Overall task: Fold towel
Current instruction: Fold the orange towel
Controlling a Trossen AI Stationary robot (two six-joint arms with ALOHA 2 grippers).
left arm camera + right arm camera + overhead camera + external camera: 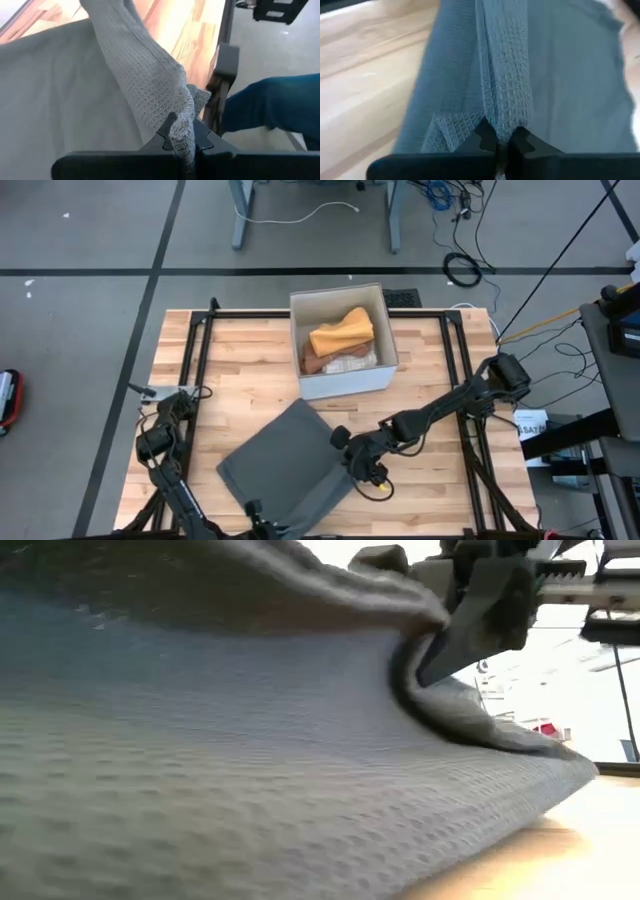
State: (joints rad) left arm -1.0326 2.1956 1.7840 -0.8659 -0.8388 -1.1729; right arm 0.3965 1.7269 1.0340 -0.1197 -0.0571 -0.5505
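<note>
Towel (pixel 290 465) pinched at bench's front edge by both end effectors.
Clamped thinly, left (pixel 182 150) and right (pixel 501 142); could slip free mid-fold.

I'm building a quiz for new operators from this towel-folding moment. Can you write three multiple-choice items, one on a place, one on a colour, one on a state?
1. Where does the white box stand?
A. at the table's far edge, in the middle
B. at the near left corner
C. on the floor

2. What colour is the towel?
A. red
B. grey
C. yellow

3. How do the two grippers stand?
A. both open, clear of the towel
B. only the left one grips
C. both shut on the towel

Answers:
1 A, the high view shows the box at the far edge of the wooden table.
2 B, the waffle-weave cloth is grey in every view.
3 C, the left gripper and the right gripper each pinch a fold of towel in their wrist views.
</note>
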